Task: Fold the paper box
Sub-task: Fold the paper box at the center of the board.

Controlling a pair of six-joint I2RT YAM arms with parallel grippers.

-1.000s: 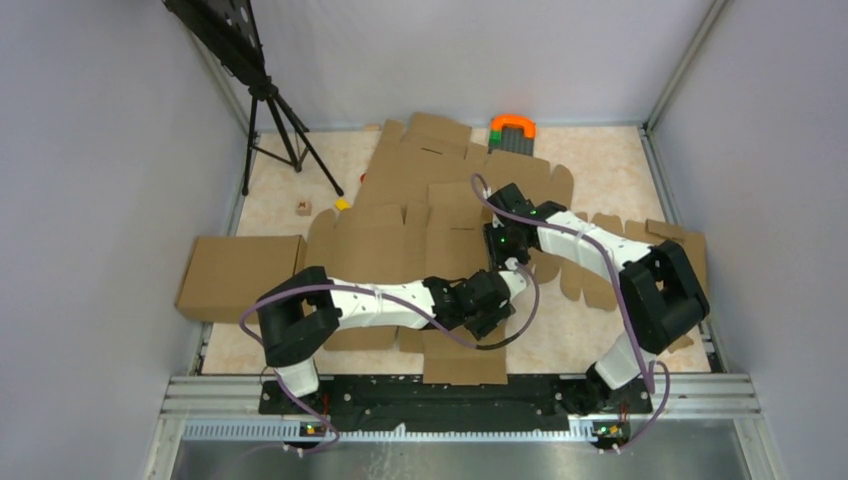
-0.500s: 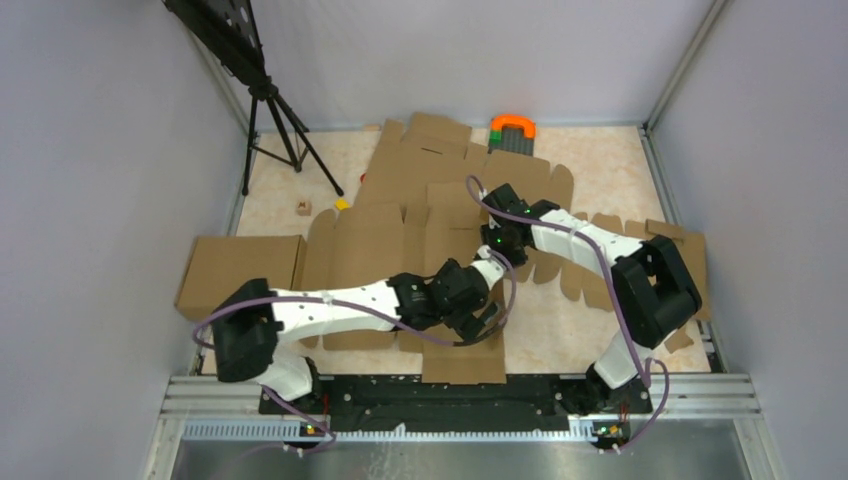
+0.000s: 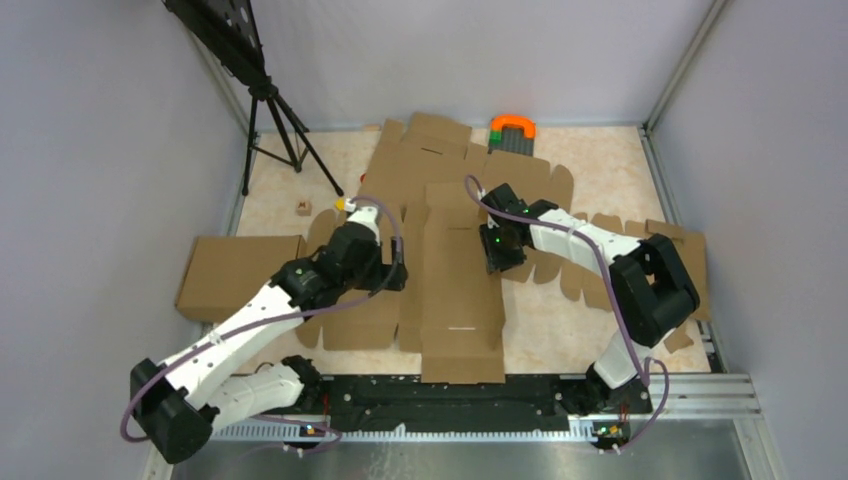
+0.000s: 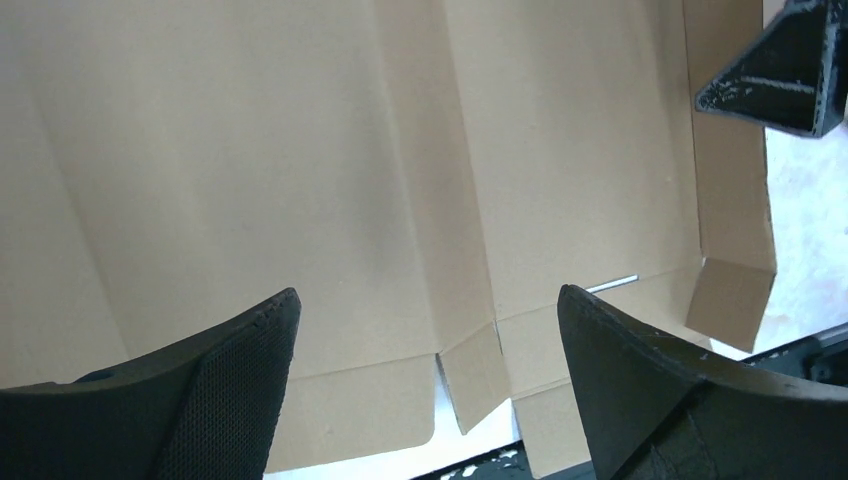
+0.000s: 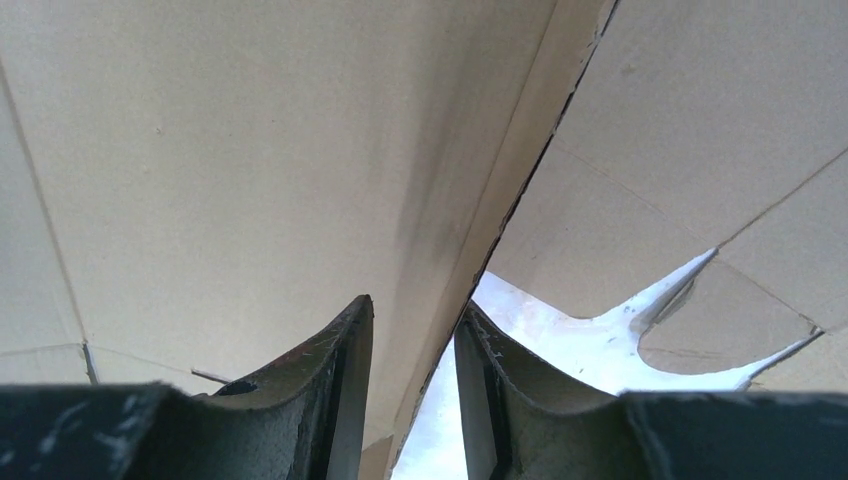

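The paper box (image 3: 455, 300) lies flat at the table's middle as a large brown die-cut sheet, with a long panel running towards the near edge. My right gripper (image 3: 497, 255) is partly open at the right edge of that panel. In the right wrist view the cardboard edge (image 5: 500, 220) passes between the fingers of my right gripper (image 5: 415, 305). My left gripper (image 3: 393, 272) hangs open over the sheet's left half, holding nothing. The left wrist view shows creased cardboard (image 4: 300, 150) below the wide-open left gripper (image 4: 428, 293), and a right finger (image 4: 775, 70) at the upper right.
More die-cut cardboard sheets lie behind (image 3: 420, 150) and to the right (image 3: 610, 270). A plain cardboard slab (image 3: 240, 275) sits at the left. An orange and dark object (image 3: 512, 130) is at the back, a tripod (image 3: 280, 120) at the back left, and a small wooden block (image 3: 303, 208) beside it.
My left gripper opened, left the near middle of the box and swung left and back; its elbow swung out to the near left. The right gripper stayed partly open and hardly moved.
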